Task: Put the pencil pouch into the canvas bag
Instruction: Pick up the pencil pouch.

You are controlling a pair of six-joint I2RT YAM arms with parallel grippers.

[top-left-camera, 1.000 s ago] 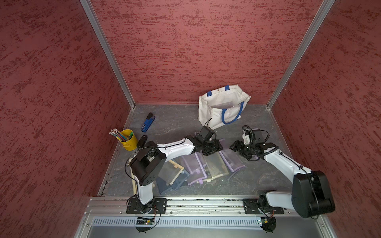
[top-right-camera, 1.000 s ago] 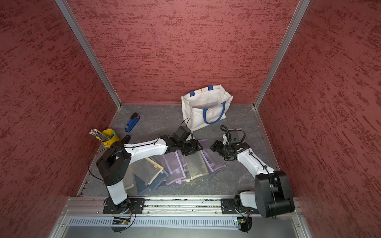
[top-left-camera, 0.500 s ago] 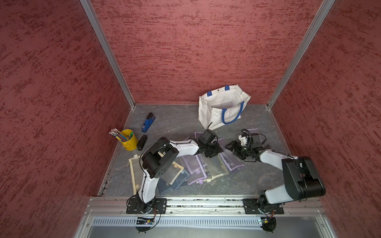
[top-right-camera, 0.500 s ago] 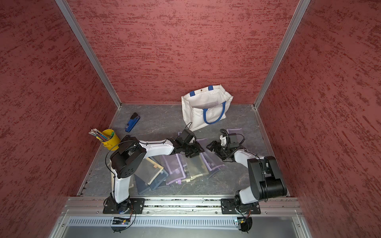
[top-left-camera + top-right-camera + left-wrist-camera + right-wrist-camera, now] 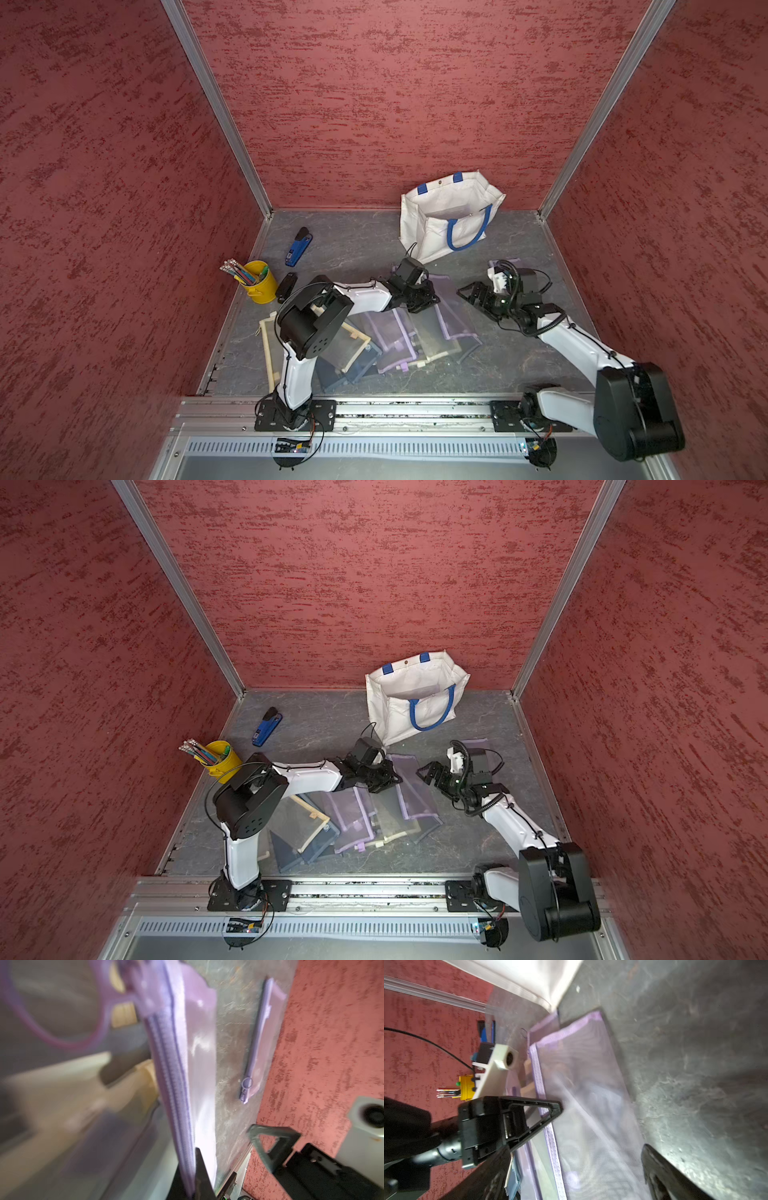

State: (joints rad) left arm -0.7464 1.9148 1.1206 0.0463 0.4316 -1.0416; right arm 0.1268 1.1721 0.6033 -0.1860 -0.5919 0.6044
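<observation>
Pinches in the left claw [image 5: 424, 299], jaws together, the zipper edge [image 5: 172, 1064] of the purple mesh pencil pouch [image 5: 453, 307], long axis front to back on the tabletop [image 5: 353, 245]. Holds the right claw [image 5: 469, 291] spread empty beside; finds the canvas bag [image 5: 436, 232] near, toward the back wall [image 5: 415, 104].

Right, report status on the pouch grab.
Left gripper shut on purple mesh zip pouch, at zipper edge; right gripper open beside it. Pouch not yet in off-white canvas tote with blue handles. Other mesh pouches overlap underneath.
</observation>
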